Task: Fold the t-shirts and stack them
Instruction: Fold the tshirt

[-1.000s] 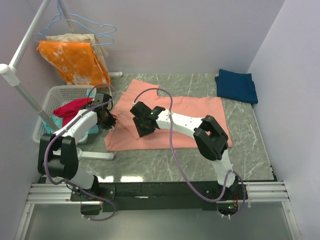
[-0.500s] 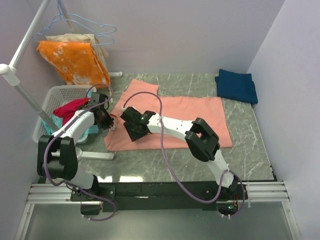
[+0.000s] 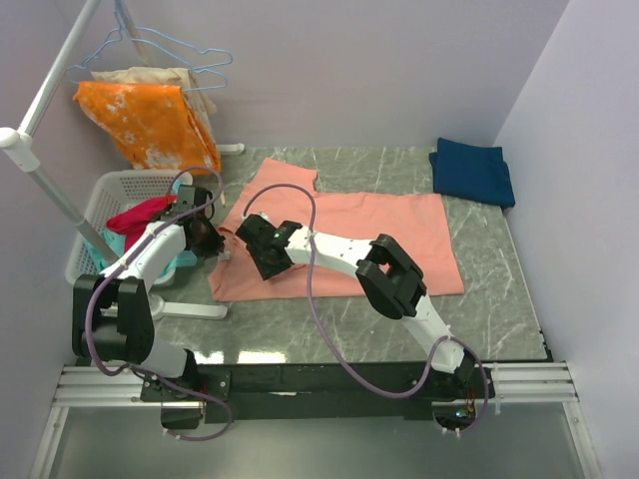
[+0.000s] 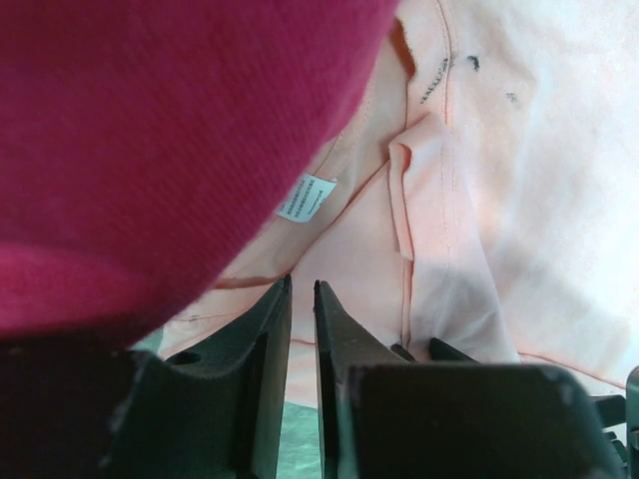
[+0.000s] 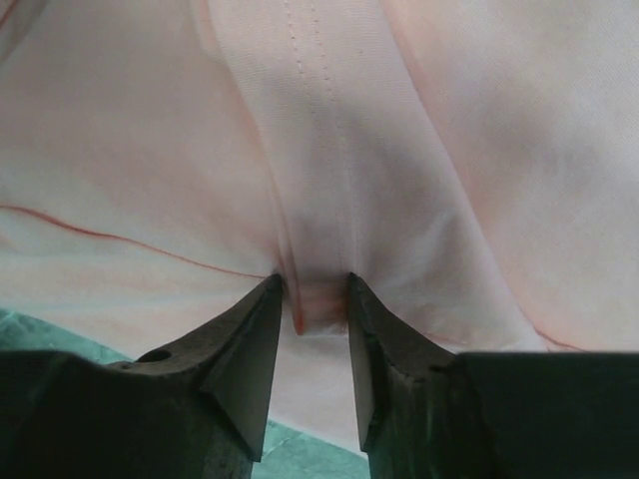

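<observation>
- The only writing you get is one white tag (image 4: 305, 197) sewn inside the salmon-pink t-shirt (image 3: 399, 239), seen in the left wrist view. Its print is too small to read. A few dark marks (image 4: 469, 62) on the cloth nearby are unreadable too.
- Your count: two t-shirts, the salmon-pink one and one navy t-shirt (image 3: 472, 171). There is also one orange blotched cloth (image 3: 145, 120) hanging at far left, and one magenta-red garment (image 3: 140, 215) in the one white basket (image 3: 95, 215).
- The salmon-pink t-shirt lies spread on the table (image 3: 489, 299), centre-left, with its left edge near the basket.
- The navy t-shirt sits folded at the far right corner, well apart from the salmon-pink t-shirt (so not stacked).
- Right gripper (image 5: 311, 289): the jaws are still apart, closing around a raised ridge of the salmon-pink t-shirt near its hem. The cloth runs up to the fingertips.
- Left gripper (image 4: 303, 289): the jaws are almost together with a thin slit between them, tips at the salmon-pink t-shirt's left edge. You cannot tell whether any cloth is pinched. The magenta-red garment fills the upper left of that view.
</observation>
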Robot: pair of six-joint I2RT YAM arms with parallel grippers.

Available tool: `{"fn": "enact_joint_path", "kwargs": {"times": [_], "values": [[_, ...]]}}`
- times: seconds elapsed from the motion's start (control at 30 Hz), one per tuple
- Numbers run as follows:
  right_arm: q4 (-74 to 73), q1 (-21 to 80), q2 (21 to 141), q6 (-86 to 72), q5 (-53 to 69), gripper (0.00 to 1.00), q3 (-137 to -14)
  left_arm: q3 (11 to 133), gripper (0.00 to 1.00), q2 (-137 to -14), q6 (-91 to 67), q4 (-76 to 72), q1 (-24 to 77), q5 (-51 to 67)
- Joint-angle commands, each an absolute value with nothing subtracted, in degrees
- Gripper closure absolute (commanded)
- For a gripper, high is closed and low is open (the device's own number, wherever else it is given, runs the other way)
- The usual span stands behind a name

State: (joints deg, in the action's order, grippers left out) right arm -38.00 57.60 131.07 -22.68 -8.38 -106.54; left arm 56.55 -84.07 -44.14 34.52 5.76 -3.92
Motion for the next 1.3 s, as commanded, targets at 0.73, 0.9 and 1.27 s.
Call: {"fn": "enact_joint_path", "kwargs": {"times": [0.73,0.9,1.27], "values": [[-41.75,57.48,127.79,-23.47,-15.38,0.97,-109.07,54.85,0.82,-82.18,-43.51,33.13,5.45,-2.11],[-41.57,57.22,126.48,-23.2,-16.7,1.0,-110.12,54.76,0.82,-82.27,-43.51,32.96,5.45,-2.2],[-40.96,52.39,126.91,-25.4,-19.6,1.0,-112.5,54.49,0.85,-82.26,-42.63,32.61,5.45,-1.32]]}}
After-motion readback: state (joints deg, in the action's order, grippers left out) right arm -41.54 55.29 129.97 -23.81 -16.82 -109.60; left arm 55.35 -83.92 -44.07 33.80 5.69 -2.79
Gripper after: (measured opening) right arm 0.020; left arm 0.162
